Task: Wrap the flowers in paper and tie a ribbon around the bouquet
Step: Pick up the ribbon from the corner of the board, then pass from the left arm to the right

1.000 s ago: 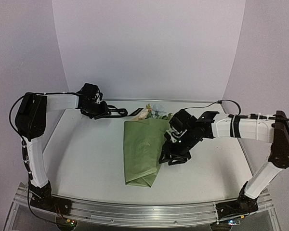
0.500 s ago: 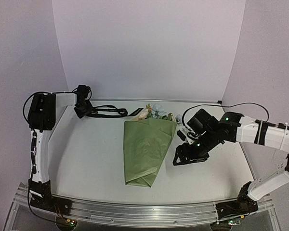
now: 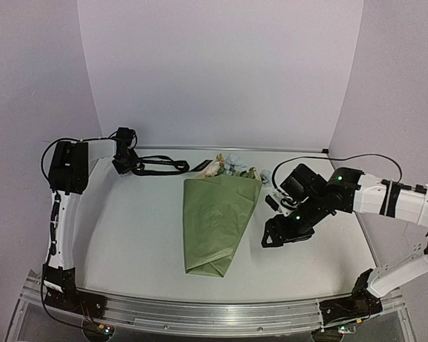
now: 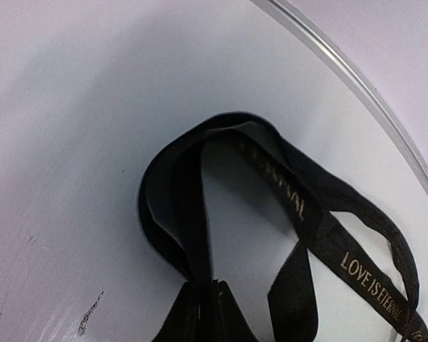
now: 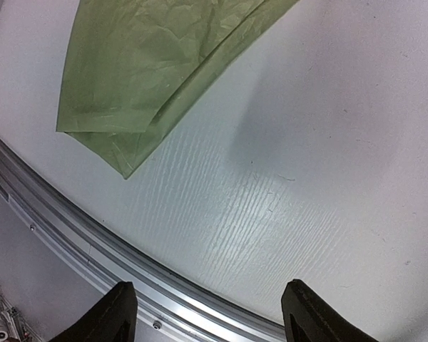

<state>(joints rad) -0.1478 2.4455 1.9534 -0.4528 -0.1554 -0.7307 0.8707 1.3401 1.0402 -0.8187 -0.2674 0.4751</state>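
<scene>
The bouquet [image 3: 217, 221] lies mid-table as a cone of olive-green paper [image 5: 150, 71], its narrow folded end toward the front. The flowers [image 3: 228, 169] poke out of its wide far end. The black ribbon [image 3: 160, 166] with pale lettering lies looped at the back left. My left gripper [image 3: 126, 165] is shut on one fold of the ribbon [image 4: 200, 214], pinched between its fingertips [image 4: 232, 313] at the bottom of the left wrist view. To the right of the cone, my right gripper [image 3: 285, 231] hangs open over bare table, nothing between its fingers [image 5: 121, 310], apart from the paper.
An aluminium rail [image 3: 214, 313] runs along the front edge and shows close below the right gripper [image 5: 214, 310]. The table's raised back rim [image 4: 357, 92] passes just behind the ribbon. A thin black cable [image 3: 357, 158] trails from the right arm.
The left gripper has drawn back toward the far-left corner and closed on the ribbon. The right gripper has pulled away from the cone's right edge, to the right, and stands open.
</scene>
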